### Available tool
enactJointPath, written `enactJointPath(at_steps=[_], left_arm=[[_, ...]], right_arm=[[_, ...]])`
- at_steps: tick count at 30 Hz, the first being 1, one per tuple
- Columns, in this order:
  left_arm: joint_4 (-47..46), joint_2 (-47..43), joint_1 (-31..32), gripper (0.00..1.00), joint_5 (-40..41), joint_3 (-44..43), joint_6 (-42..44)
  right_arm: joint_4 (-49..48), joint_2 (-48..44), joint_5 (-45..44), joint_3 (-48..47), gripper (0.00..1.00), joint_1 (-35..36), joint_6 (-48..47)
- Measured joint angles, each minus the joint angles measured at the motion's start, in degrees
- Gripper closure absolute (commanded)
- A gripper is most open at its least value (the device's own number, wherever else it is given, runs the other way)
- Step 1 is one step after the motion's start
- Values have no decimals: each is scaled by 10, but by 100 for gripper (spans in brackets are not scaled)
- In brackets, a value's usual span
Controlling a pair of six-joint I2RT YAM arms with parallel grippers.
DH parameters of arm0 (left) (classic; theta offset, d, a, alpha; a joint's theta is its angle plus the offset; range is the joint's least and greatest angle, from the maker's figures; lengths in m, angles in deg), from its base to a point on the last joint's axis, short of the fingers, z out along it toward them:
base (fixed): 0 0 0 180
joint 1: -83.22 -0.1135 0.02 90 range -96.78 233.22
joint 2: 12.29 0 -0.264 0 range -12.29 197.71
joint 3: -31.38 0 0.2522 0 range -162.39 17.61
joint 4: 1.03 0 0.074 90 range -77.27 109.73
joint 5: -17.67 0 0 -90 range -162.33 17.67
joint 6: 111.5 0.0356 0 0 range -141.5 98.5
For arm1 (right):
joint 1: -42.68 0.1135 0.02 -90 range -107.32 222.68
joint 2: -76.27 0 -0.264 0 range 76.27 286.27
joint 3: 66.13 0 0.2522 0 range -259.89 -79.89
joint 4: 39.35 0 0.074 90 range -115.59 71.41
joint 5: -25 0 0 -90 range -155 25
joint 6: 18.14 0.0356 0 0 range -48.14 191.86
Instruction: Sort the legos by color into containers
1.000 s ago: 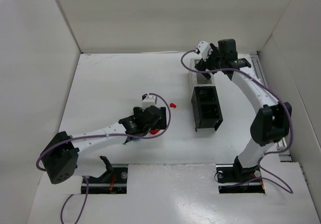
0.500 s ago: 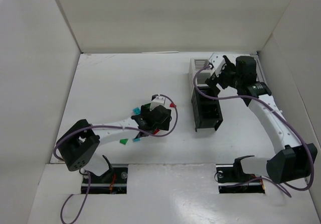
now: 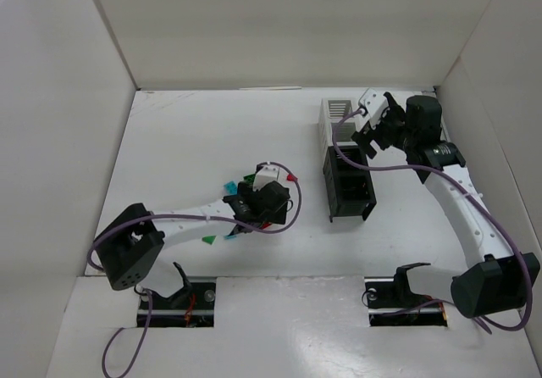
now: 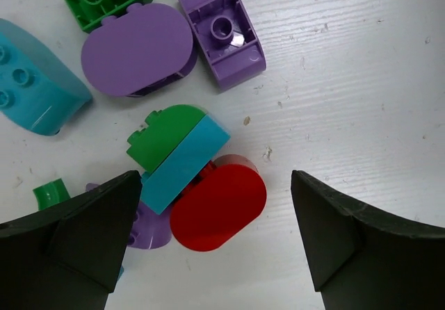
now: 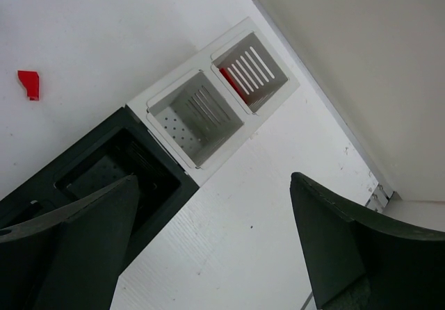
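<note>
Cyan lego (image 4: 182, 165) crowds the red lego (image 4: 221, 209) on the left-finger side; bare table (image 4: 348, 80) lies open opposite

White table (image 3: 195, 141) underneath it all, painted boards with the grain showing, flecked with small dark specks and scuffs. White walls box it in: back wall (image 3: 279, 22) on the far side, left wall (image 3: 51, 141), right wall (image 3: 508, 73). Along the near edge, a white panel (image 3: 288, 327) with two dark cut-outs. A small metal fitting (image 5: 380, 194) sits at the foot of a wall
</note>
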Motion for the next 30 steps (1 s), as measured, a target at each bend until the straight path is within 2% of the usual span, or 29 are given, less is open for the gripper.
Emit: enactJointPath(at_steps=[10, 17, 30], left_arm=[[21, -77, 5, 14, -13, 32, -39], [17, -73, 67, 14, -29, 41, -57], [5, -26, 74, 15, 19, 25, -103]], right_arm=[[-8, -3, 4, 15, 6, 0, 0], [-9, -2, 4, 18, 6, 0, 0], [-10, -3, 3, 26, 6, 0, 5]])
